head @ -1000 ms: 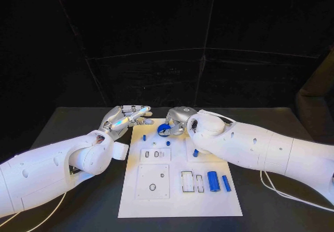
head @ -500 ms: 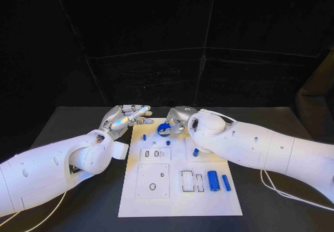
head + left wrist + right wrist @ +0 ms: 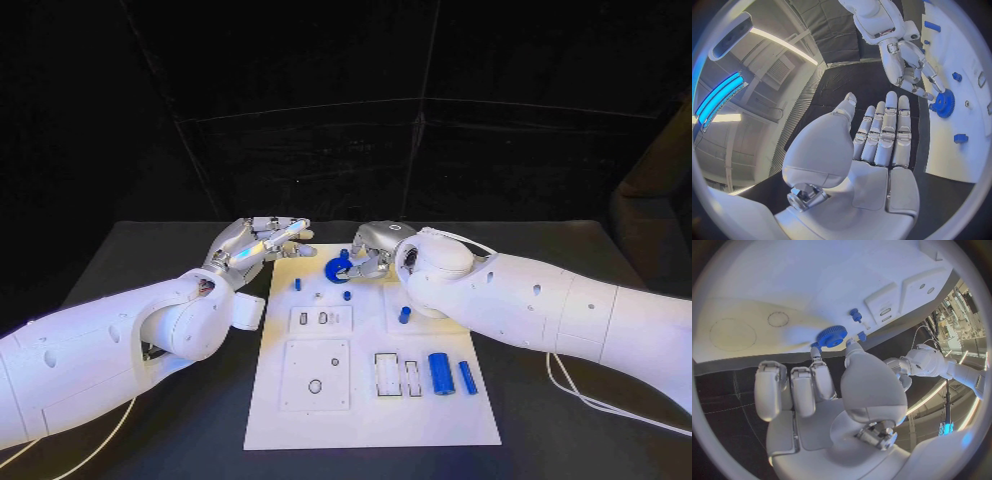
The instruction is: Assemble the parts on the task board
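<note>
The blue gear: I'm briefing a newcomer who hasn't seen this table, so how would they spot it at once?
Start at the white task board in the middle of the black table and go to its far end. There the blue gear lies on the board just by the right hand's fingers. It is the one toothed disc with a centre hole; the other blue parts are plain pegs and cylinders.
</note>
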